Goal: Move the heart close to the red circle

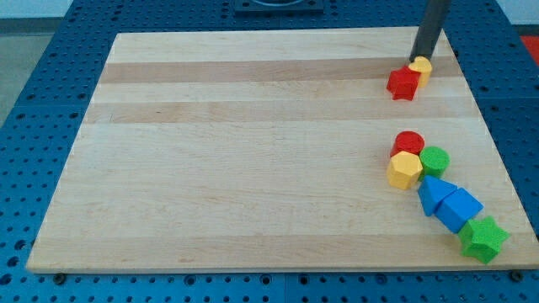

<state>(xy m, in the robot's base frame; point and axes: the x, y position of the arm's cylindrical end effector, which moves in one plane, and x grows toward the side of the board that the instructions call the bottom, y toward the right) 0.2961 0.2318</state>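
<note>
The yellow heart [423, 66] lies near the view's top right corner of the wooden board [253, 151], touching a red star-like block [403, 82] just below and to its left. My tip [415, 58] stands right at the heart's upper left edge and seems to touch it. The red circle [409, 142] sits lower down on the view's right side, about a block's length below the red star-like block. It heads a cluster of other blocks.
A yellow hexagon [405, 170] and a green circle [434, 160] touch the red circle from below. A blue triangle [431, 194], a blue block [459, 209] and a green star [483, 239] trail toward the view's bottom right corner. The board's right edge is close.
</note>
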